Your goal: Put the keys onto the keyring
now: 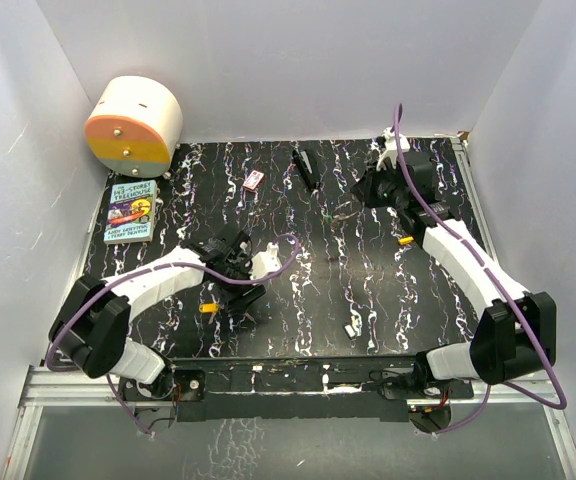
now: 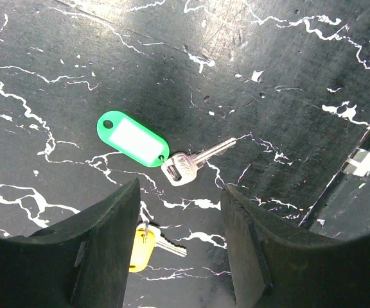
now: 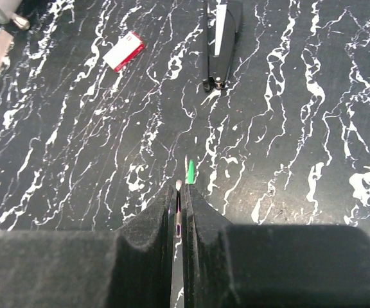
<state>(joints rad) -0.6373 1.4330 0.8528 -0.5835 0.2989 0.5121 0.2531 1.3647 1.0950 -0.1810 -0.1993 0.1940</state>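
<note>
In the left wrist view a silvery key (image 2: 194,163) with a bright green tag (image 2: 132,138) lies flat on the black marbled table, just ahead of my open left gripper (image 2: 180,192). A second key with a yellow tag (image 2: 143,247) lies between and partly under its fingers; it also shows in the top view (image 1: 208,308). My right gripper (image 3: 182,186) is shut on a thin silvery metal piece seen edge-on, which looks like the keyring (image 3: 178,212). A green sliver (image 3: 190,172) sticks out at the tips. In the top view the right gripper (image 1: 363,195) is a little right of the middle.
A pink-red card (image 1: 254,180) and a black clip-like object (image 1: 306,168) lie at the back middle. A book (image 1: 131,210) and a round white-and-orange box (image 1: 133,125) are at the back left. A small yellow bit (image 1: 405,240) and a small white bit (image 1: 351,325) lie near the right arm.
</note>
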